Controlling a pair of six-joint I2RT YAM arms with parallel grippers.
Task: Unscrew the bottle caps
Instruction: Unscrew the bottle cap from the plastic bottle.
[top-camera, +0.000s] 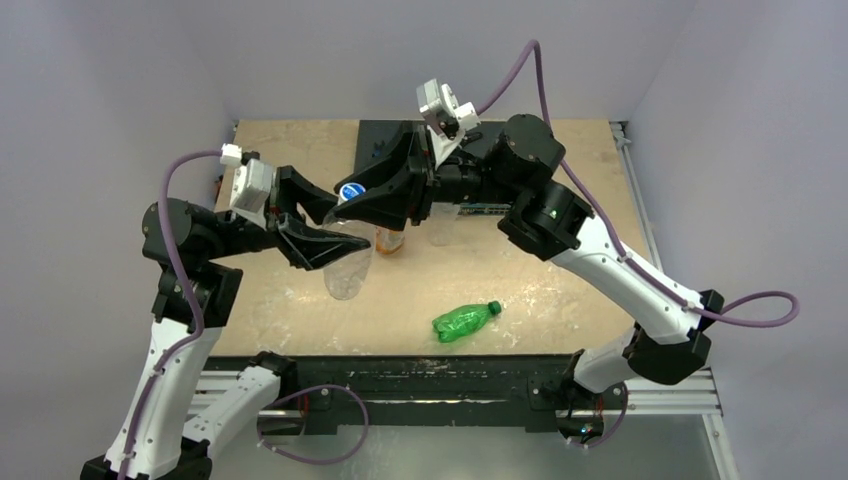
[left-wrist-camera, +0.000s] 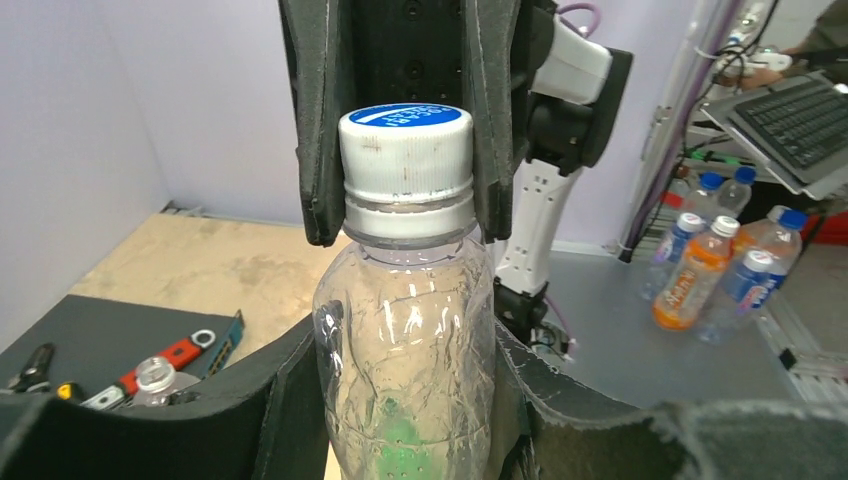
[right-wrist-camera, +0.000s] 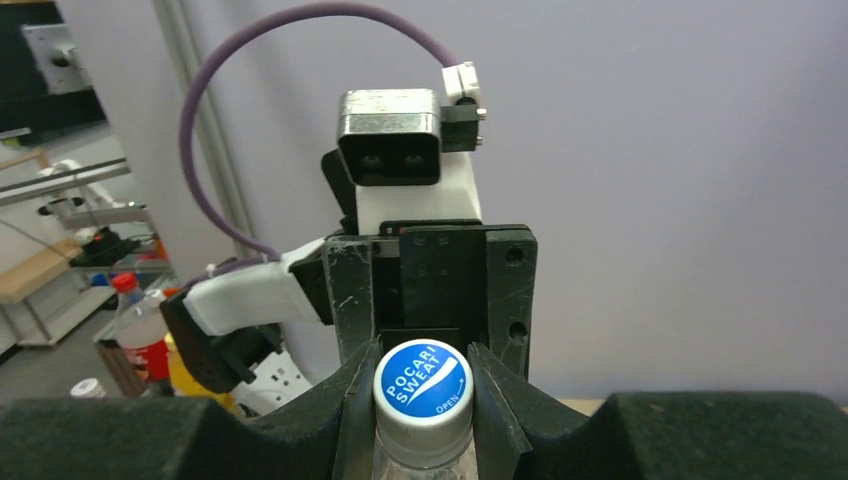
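Holding a clear crinkled bottle (left-wrist-camera: 410, 330) by its body, the left gripper (top-camera: 335, 235) is clenched around it, one finger on each side, with the bottle lifted off the table (top-camera: 560, 290). The neck points up past the fingertips and the base hangs below them. The bottle's white cap (left-wrist-camera: 405, 165) (blue printed top) is on the neck, just above the left gripper. The right gripper (top-camera: 358, 200) comes in from the other side and is clamped on that cap, its black fingers (left-wrist-camera: 318, 150) pressed to the ribbed rim on both sides. An orange-label bottle (top-camera: 390, 241) stands on the table just under the right gripper. A second clear bottle (top-camera: 441, 222) stands beside it, below the right wrist; can't tell if it has a cap. A green bottle (top-camera: 465, 320) lies on its side, well apart from both grippers on the near side, with its green cap (top-camera: 494, 307) on.
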